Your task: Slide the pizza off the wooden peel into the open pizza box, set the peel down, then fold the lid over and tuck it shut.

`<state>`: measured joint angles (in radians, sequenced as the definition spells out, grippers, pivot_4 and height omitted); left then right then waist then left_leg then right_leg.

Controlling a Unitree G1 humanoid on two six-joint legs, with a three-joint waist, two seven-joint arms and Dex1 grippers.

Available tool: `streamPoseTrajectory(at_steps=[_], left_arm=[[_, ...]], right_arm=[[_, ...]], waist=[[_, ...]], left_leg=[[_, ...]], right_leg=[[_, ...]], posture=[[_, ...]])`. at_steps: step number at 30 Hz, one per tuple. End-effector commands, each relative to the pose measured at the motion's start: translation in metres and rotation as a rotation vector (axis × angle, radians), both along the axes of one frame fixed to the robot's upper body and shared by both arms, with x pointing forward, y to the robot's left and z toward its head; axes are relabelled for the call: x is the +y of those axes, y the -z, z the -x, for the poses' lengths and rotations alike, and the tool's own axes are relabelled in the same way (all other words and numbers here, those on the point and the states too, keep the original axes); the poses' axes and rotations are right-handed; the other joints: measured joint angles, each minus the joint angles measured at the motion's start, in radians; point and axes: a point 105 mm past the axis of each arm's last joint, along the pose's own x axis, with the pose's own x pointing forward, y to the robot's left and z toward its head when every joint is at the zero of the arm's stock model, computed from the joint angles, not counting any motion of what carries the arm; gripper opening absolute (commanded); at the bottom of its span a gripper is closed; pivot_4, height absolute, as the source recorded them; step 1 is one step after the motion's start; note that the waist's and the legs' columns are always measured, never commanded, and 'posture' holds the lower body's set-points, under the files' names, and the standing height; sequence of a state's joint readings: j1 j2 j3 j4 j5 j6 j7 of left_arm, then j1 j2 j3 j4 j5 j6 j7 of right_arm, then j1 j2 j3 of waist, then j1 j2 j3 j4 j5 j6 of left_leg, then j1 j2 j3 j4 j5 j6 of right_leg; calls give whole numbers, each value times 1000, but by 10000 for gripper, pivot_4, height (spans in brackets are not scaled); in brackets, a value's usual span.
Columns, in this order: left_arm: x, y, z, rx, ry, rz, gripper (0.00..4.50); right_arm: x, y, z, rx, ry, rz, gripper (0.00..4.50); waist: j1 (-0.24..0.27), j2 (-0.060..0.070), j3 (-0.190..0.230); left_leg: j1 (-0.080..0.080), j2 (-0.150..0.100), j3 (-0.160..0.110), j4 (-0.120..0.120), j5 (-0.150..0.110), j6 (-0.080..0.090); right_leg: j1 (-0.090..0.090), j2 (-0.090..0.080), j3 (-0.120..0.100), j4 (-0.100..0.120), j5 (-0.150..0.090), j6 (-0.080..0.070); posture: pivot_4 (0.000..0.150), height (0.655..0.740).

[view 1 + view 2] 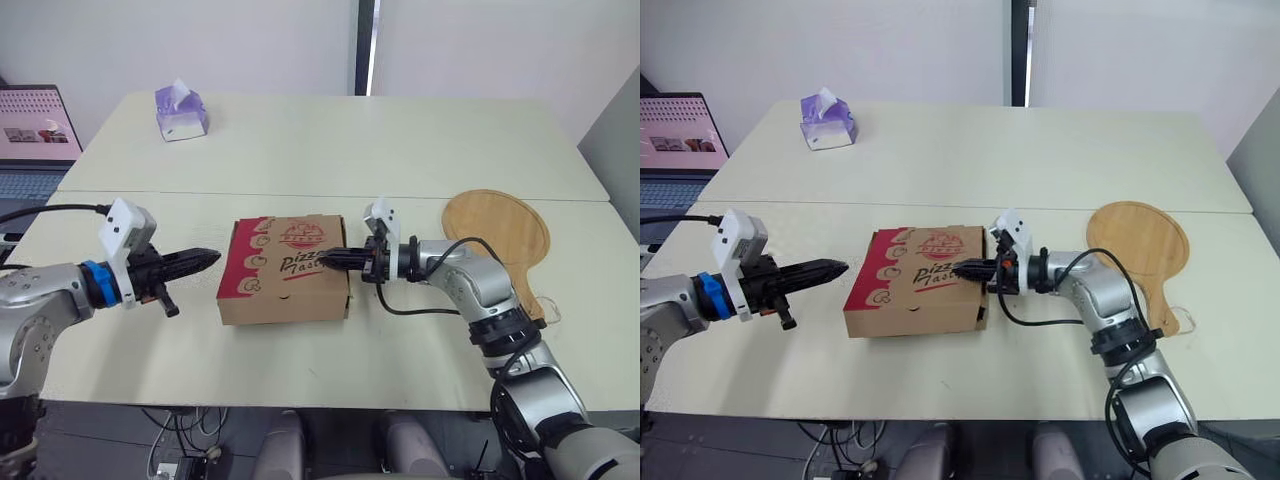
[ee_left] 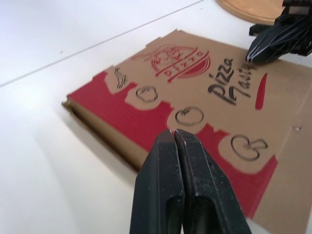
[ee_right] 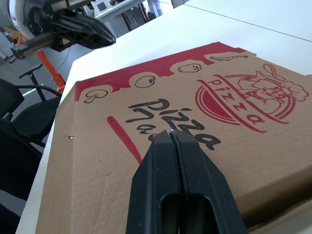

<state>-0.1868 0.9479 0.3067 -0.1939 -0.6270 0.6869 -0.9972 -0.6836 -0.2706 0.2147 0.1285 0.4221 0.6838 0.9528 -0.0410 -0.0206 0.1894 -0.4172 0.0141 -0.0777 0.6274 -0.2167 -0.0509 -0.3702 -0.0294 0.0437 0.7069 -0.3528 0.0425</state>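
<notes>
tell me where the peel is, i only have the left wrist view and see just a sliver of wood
observer: the wooden peel lies flat on the table, to the robot's right of the pizza box and apart from it.
operator: is my left tool touching the box
observer: no, the left tool is shut and its tip looks just short of the box's left edge.
operator: anything else on the table
observer: a tissue box toward the far left corner.
</notes>
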Motion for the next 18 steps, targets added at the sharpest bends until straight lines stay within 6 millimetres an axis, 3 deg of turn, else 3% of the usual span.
streamPoseTrajectory(at_steps=[1, 5, 14, 18], left_arm=[[-15, 6, 0, 2, 62, -33, 249], [-26, 23, 0, 33, 92, -45, 249], [-21, 27, 0, 44, 91, -59, 249], [-20, 26, -3, 42, 96, -65, 0]], right_arm=[[1, -22, 4, -64, -25, -40, 0], [-5, -33, 7, -89, -22, -45, 0], [-62, -35, -4, -329, 80, 166, 0], [-66, -52, 17, -456, -41, 154, 9206]], waist=[[0, 0, 0], [0, 0, 0], [6, 0, 0], [4, 0, 0]], left_leg=[[0, 0, 0, 0, 0, 0], [0, 0, 0, 0, 0, 0], [0, -1, 1, 0, 0, 0], [0, -1, 1, 0, 0, 0]], right_leg=[[0, 0, 0, 0, 0, 0], [0, 1, 0, 0, 0, 0], [0, 0, 0, 0, 0, 0], [0, 1, 0, 0, 0, 0]], posture=[[1500, 7400], [1500, 7400], [1500, 7400], [1500, 7400]])
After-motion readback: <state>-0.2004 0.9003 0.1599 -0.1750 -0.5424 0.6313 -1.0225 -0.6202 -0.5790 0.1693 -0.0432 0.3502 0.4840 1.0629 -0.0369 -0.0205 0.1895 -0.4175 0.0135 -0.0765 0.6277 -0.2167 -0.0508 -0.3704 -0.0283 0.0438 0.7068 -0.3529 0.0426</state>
